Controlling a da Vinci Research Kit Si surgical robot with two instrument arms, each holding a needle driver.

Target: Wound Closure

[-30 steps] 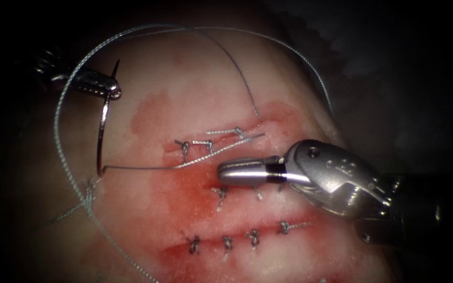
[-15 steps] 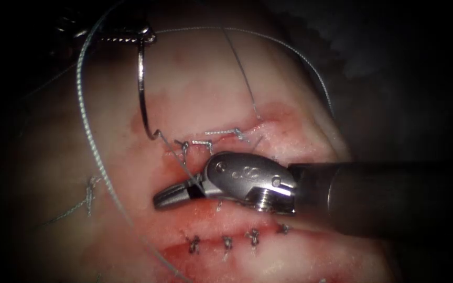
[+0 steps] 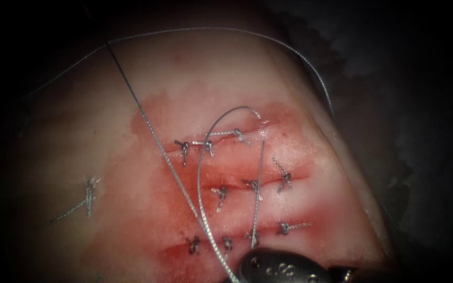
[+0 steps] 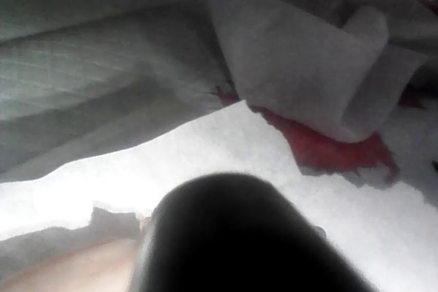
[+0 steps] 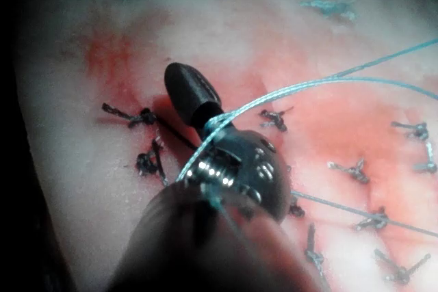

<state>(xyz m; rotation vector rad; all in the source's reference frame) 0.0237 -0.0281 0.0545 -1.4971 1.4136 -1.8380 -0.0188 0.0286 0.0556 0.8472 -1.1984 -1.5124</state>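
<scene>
The tissue (image 3: pixel 106 157) carries three stitched cuts wet with red fluid (image 3: pixel 226 162). The thread (image 3: pixel 153 136) runs slanting from the upper left down to my right tool (image 3: pixel 279 268) at the lower edge of the endoscope view. A second strand loops (image 3: pixel 200 162) from the right end of the top cut (image 3: pixel 258 115) down to the same tool. In the right wrist view my right tool's jaws (image 5: pixel 183 87) are shut with nothing seen between them, and the thread (image 5: pixel 287 90) lies wrapped across its wrist. The left tool's dark shaft (image 4: pixel 233 237) is seen in the left wrist view.
Knotted stitches (image 3: pixel 184 149) sit along each cut, and a lone knot (image 3: pixel 87 194) lies far left. Another strand arcs over the tissue's top (image 3: pixel 289 47). Crumpled white gauze (image 4: pixel 308 66) with red stains lies beside the tissue. The tissue falls away into dark on the right (image 3: pixel 363 173).
The left tool, holding the needle, rose up and out of the endoscope view, drawing thread with it. The right tool swept left over the middle cut, then withdrew to the lower edge with thread looped on it.
</scene>
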